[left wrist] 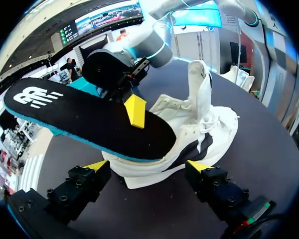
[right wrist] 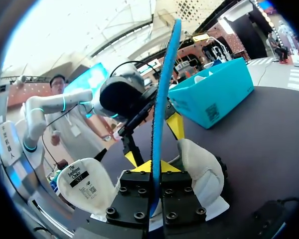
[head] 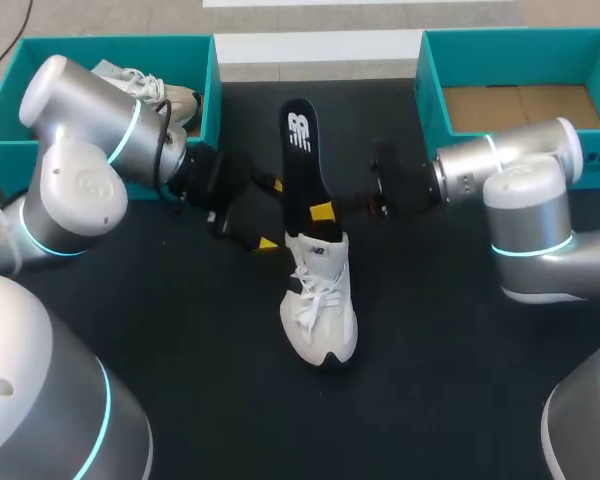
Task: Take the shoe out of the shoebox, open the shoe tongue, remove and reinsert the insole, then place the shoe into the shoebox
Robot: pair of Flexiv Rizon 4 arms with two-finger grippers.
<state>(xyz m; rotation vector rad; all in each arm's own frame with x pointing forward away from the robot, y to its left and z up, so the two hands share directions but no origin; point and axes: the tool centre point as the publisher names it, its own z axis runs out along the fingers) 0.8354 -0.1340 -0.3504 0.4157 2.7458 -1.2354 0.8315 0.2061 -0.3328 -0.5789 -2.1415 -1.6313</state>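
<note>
A white shoe (head: 320,300) lies on the black table with its heel toward the boxes. The black insole (head: 302,150) sticks out of its heel end, and my right gripper (head: 323,212) is shut on the insole's edge. In the right wrist view the insole (right wrist: 164,94) rises edge-on from that gripper (right wrist: 155,172), over the shoe (right wrist: 202,169). My left gripper (left wrist: 148,167) stands open at the shoe's heel (left wrist: 189,134), both yellow-tipped fingers to the left of the insole (left wrist: 89,119). Whether those fingers touch the shoe is unclear.
A teal shoebox (head: 205,100) at the back left holds another white shoe (head: 145,85). A second teal shoebox (head: 430,90) at the back right shows a bare cardboard floor. Both arms come in low over the table's middle.
</note>
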